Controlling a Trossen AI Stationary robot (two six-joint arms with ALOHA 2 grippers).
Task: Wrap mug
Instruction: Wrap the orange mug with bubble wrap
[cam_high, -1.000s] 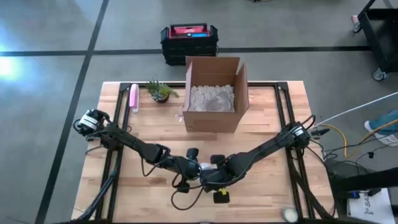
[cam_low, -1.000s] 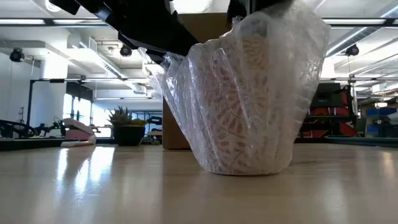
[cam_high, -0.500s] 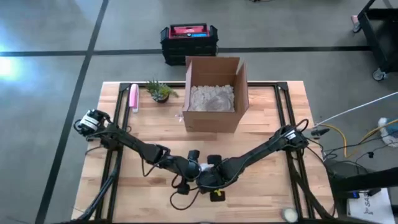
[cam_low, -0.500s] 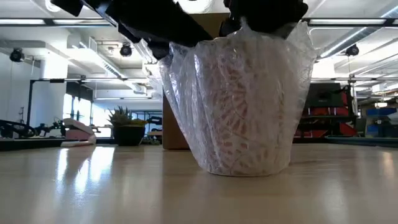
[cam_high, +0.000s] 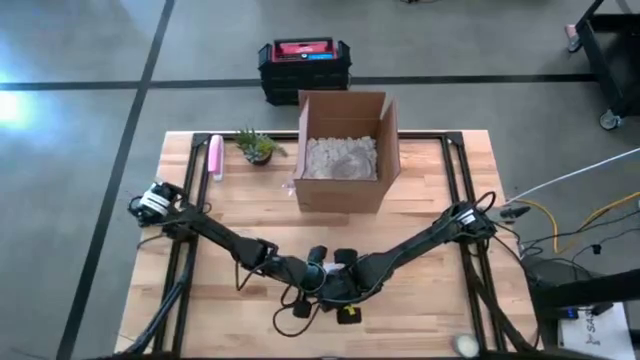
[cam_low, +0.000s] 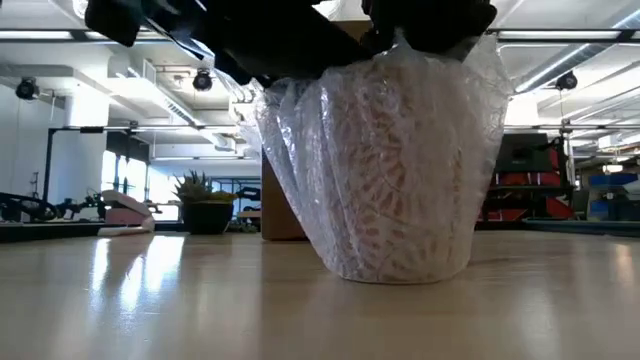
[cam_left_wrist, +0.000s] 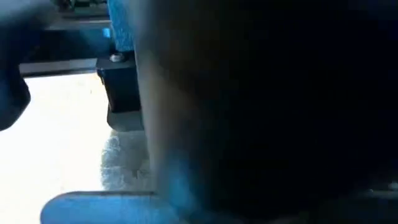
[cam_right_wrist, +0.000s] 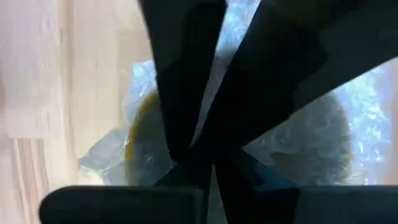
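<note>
The mug (cam_low: 400, 180) stands on its base on the table near the front edge, covered in clear bubble wrap over white netted paper. In the right wrist view a yellowish rim (cam_right_wrist: 134, 140) shows through the wrap (cam_right_wrist: 329, 130). Both arms meet right over it in the high view. My right gripper (cam_low: 430, 25) sits on the gathered top of the wrap. My left gripper (cam_high: 318, 272) hovers close at the wrap's top left. Its own wrist view is blocked by something dark. My right gripper holds the gathered top of the wrap (cam_low: 440, 55) from above, fingers (cam_right_wrist: 180, 87) pointing down over the mug's mouth. A sliver of wrap shows between them. The wrap runs from the hold down around the mug, which stays on the table.
An open cardboard box (cam_high: 345, 150) with paper filling stands at the far middle. Left of it are a small plant (cam_high: 257, 146) and a pink item (cam_high: 215, 157). A yellow-and-black piece is part of my right gripper.
My right gripper has gone toward the table's left, drawing the wrap's flared top right edge in over the mug. My left gripper has shifted a little toward the right, closer to it. The wrapped mug has stayed standing in place.
</note>
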